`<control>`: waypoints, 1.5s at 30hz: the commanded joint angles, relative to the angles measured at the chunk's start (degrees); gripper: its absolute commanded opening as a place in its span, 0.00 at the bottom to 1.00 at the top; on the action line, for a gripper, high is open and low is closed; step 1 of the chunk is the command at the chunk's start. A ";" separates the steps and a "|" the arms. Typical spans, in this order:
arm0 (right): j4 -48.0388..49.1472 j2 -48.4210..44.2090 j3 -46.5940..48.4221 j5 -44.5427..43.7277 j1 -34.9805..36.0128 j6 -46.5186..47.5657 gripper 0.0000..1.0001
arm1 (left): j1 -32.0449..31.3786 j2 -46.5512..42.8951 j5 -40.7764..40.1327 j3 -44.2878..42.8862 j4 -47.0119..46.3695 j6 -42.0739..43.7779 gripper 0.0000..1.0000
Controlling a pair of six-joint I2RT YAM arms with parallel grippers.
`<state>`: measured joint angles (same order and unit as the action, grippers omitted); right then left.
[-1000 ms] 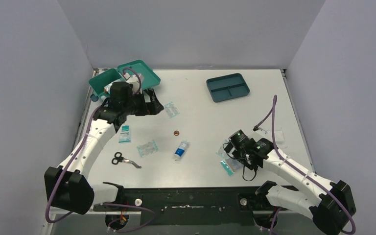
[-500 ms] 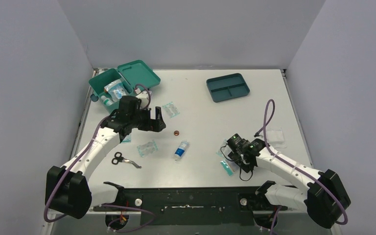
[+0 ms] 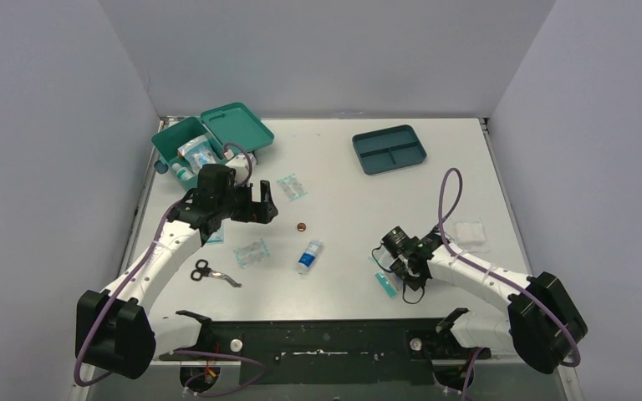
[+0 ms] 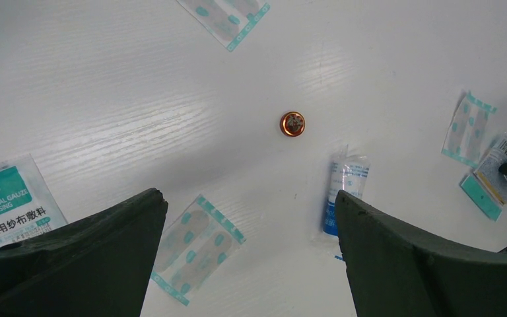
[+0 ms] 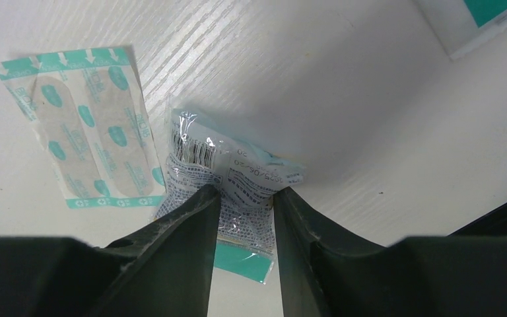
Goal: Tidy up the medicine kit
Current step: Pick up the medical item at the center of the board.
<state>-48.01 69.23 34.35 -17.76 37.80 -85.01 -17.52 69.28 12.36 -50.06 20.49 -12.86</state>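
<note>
In the overhead view the medicine kit (image 3: 207, 139) sat at the 10 o'clock corner of the table (image 3: 359, 200). Its lid was thrown back on the 2 o'clock side and a few supplies already lay in the box.

The right gripper (image 5: 245, 198) was down at the table's 5 o'clock area, its jaws drawn in on a small clear packet (image 5: 228, 165) printed with a barcode and pinching it across its narrow width. In the wrist view the packet's long axis ran roughly 12 to 6, in line with the gap between the fingers (image 5: 185, 228). It lay partly over a teal slip (image 5: 241, 263), and a pair of plasters (image 5: 82, 125) lay just beside it at 9 o'clock, apart from the jaws.

From that gripper the kit lay well away toward 10 o'clock, across most of the table, so the carry would likely be a long diagonal reach.

The left gripper (image 4: 247, 198) was much nearer the kit, just off its 5 o'clock side. Its jaws were spread wide with nothing between them. It hung over loose items: a copper cap (image 4: 292, 123), a blue tube (image 4: 344, 198) and a gauze sachet (image 4: 10, 208). A handover, or leaving the near items to the left arm, looked like the shorter path, though that is only a judgement.
</note>
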 commanded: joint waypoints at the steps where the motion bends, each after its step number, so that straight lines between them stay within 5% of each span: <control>1: 0.72 0.59 -0.69 -1.99 -0.46 -1.47 0.35 | 0.20 -1.60 -0.49 -0.37 -2.26 1.08 0.97; 11: -2.00 -0.42 0.63 -4.13 -0.27 -0.95 0.24 | 0.20 -2.00 -0.93 -0.36 -1.92 1.09 0.97; 20: -2.64 -2.08 1.27 -4.94 0.24 -0.39 0.00 | 0.21 -2.57 -2.02 -0.45 -1.51 1.26 0.97; 34: -5.17 -10.63 7.06 -9.65 0.77 5.59 0.00 | 0.18 -4.62 -5.67 0.19 -1.42 -0.17 0.97; 45: 12.65 -14.74 9.49 0.74 0.86 24.70 0.00 | 0.20 -4.35 7.91 -1.31 -1.88 -5.14 0.88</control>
<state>-46.39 56.07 41.85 -21.80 38.06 -70.06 -17.52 66.02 12.14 -49.74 20.53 -15.03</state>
